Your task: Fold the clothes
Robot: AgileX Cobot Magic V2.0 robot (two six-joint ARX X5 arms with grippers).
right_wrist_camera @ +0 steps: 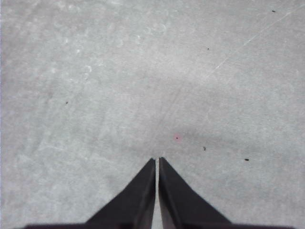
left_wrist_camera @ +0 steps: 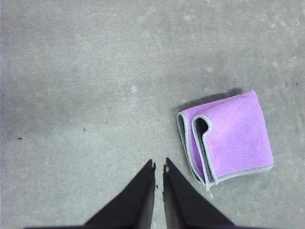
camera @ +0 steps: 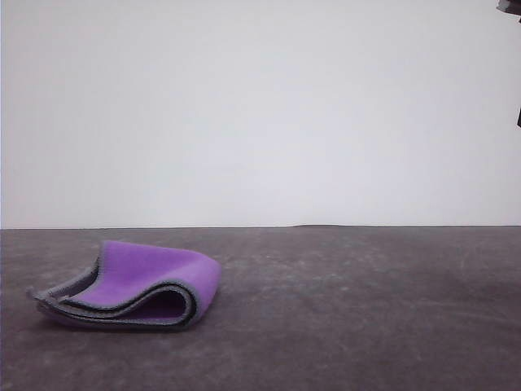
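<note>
Clearly the cloth [camera: 134, 285] already sits folded into a small purple-topped packet on the grey table [camera: 366, 309], toward my left side in the front view, with its grey-stitched edges stacked in loose layers and one fold gaping open like a little loop. From my left wrist camera I see the same packet [left_wrist_camera: 233, 136] lying well off to one side of my left gripper [left_wrist_camera: 159, 167], apart from it and not touched; the layered open edges face toward the fingers' line, and the smooth folded back faces away. My left gripper's fingers are drawn nearly together with just a sliver of table between them, holding nothing. My right gripper [right_wrist_camera: 157, 161] is likewise pressed together and empty, hanging over bare table with no cloth near it (just a few specks and a faint pink dot). So the left arm is plainly the nearer one. I judge the folding about done; if any tidying is wanted, the left gripper would have to shift sideways toward that gaping edge to press it flat.
</note>
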